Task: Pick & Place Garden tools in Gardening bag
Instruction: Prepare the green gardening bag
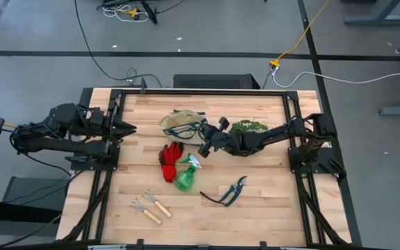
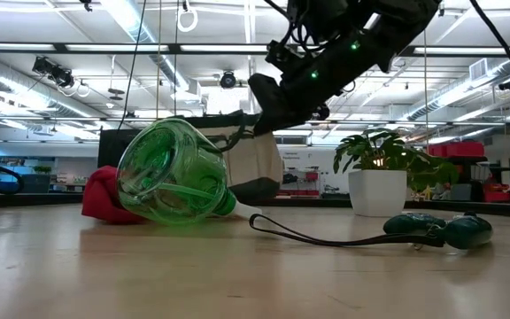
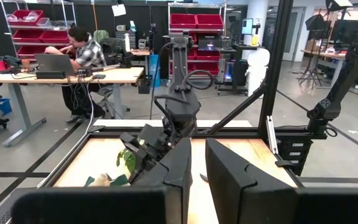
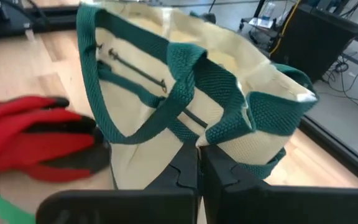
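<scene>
With my right gripper [image 1: 203, 150] pinched shut right at the bag [image 1: 181, 122], I'd part the fingers, then stay by its rim and straps.

Grey floor [image 1: 221, 35] with cables; red bin shelves [image 3: 194, 22], desk [image 3: 61, 76] beyond.

Cream bag [image 4: 229, 74] trimmed green; red gloves [image 4: 30, 134]; green bottle [image 2: 171, 173].

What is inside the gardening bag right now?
The gardening bag shows only cream lining at its open mouth; no tool is visible inside. Its deeper interior is hidden by folded fabric and green straps.
</scene>
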Action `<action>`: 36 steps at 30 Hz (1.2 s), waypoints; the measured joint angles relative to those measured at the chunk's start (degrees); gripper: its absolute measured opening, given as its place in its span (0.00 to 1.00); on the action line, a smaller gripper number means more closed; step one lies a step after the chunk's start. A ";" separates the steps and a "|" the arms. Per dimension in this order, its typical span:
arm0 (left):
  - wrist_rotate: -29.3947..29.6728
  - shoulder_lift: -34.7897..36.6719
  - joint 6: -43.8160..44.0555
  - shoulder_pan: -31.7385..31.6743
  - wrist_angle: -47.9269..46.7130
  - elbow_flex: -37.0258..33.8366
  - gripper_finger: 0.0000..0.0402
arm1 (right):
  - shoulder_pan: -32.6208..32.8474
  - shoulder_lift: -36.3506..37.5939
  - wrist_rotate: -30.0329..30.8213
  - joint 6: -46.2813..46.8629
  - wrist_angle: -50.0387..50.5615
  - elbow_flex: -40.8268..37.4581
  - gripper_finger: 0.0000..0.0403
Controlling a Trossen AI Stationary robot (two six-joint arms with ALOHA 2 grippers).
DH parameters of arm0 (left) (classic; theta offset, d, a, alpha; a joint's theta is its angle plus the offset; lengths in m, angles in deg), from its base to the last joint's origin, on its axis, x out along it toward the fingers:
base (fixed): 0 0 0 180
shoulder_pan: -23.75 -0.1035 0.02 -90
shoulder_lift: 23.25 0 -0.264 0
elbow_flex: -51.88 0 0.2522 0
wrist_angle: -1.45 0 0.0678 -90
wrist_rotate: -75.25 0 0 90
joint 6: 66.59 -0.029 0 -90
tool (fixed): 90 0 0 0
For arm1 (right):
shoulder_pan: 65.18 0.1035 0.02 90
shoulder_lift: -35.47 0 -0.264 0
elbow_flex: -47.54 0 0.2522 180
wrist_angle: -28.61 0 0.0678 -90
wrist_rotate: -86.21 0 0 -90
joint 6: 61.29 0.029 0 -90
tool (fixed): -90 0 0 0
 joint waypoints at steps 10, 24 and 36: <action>0.00 0.01 0.02 0.02 0.00 0.00 0.14 | 1.00 0.00 -1.24 0.40 2.31 0.00 0.01; 0.00 0.01 0.02 0.01 0.02 0.00 0.14 | 1.28 0.02 -6.19 1.68 4.79 0.00 0.05; -0.02 0.02 0.04 0.00 0.02 0.00 0.14 | 1.30 0.07 -9.01 2.75 7.07 -0.02 0.08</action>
